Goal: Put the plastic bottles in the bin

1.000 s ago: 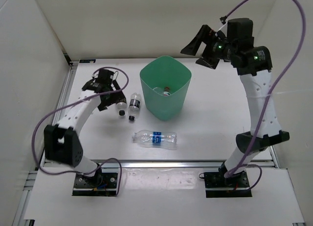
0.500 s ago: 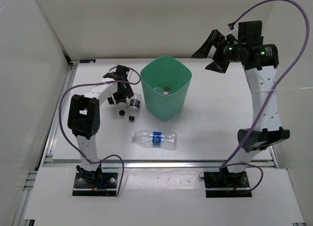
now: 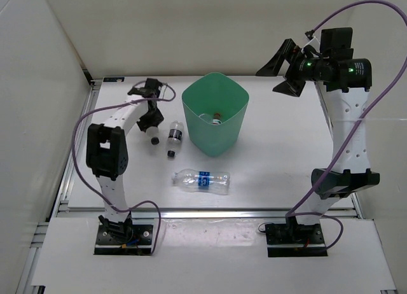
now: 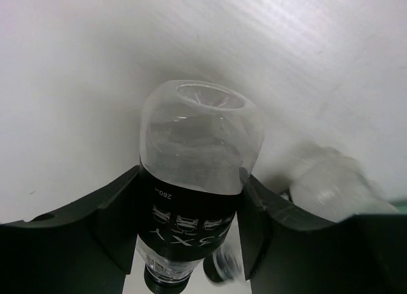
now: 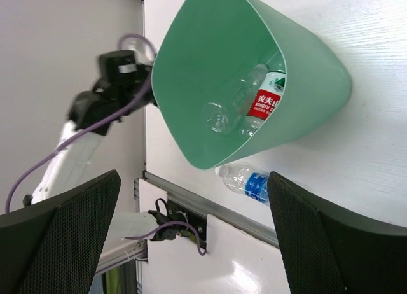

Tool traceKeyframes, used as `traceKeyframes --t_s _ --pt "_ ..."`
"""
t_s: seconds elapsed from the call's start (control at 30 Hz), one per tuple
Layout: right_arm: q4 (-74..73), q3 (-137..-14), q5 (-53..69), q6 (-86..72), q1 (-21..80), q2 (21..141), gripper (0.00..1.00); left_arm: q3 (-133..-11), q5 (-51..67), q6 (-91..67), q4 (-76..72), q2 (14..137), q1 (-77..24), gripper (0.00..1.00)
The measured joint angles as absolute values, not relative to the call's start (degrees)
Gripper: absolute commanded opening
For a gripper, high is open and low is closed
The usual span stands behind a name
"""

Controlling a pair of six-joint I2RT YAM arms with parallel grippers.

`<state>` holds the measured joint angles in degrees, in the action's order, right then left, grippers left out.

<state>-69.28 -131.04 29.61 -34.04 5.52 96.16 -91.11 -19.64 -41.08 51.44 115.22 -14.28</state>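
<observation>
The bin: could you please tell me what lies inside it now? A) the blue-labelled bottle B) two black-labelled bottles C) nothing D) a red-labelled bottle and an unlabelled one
D: the right wrist view shows the red-labelled bottle and an unlabelled bottle inside the bin.

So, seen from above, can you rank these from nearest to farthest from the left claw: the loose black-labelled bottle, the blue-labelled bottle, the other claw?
From the left gripper, shut on the held black-labelled bottle:
1. Loose black-labelled bottle, right beside it, toward the bin.
2. Blue-labelled bottle, lying nearer the arm bases.
3. Right gripper, raised at the far right, beyond the bin.
</observation>
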Motion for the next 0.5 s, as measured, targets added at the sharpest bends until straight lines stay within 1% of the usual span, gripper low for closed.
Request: traceKeyframes --t_s 0.03,0.1,0.2,0.3,0.37,0.47,0.5 --pt "-69.3 -131.0 29.8 -34.0 5.5 96.2 1.00 -93.1 -20.5 -41.8 53.4 113.7 -14.2 0.48" --pt "-69.0 -130.4 30.0 -34.0 5.5 96.1 1.00 -98.6 -21.7 -42.6 55.5 110.2 -14.5 0.48" --pt "-68.8 -127.8 29.6 -34.0 5.5 95.8 1.00 -111.0 -22.2 -42.5 56.2 105.5 -16.6 0.49" --pt "-68.5 -124.4 28.8 -34.0 5.5 95.3 1.00 -125.7 -22.2 -41.2 55.0 104.4 -20.3 0.50" --pt "-68.4 -123.0 28.2 -34.0 5.6 95.3 1.00 -131.1 -21.7 -40.2 53.5 104.1 -23.5 0.52" --pt "-68.4 -121.9 26.6 -34.1 5.7 95.0 1.00 -130.6 -20.8 -38.9 53.1 103.5 -28.7 0.58" --pt "-68.2 -121.4 26.0 -34.0 5.7 94.6 1.00 -128.9 -20.2 -38.4 52.7 103.5 -30.2 0.73"
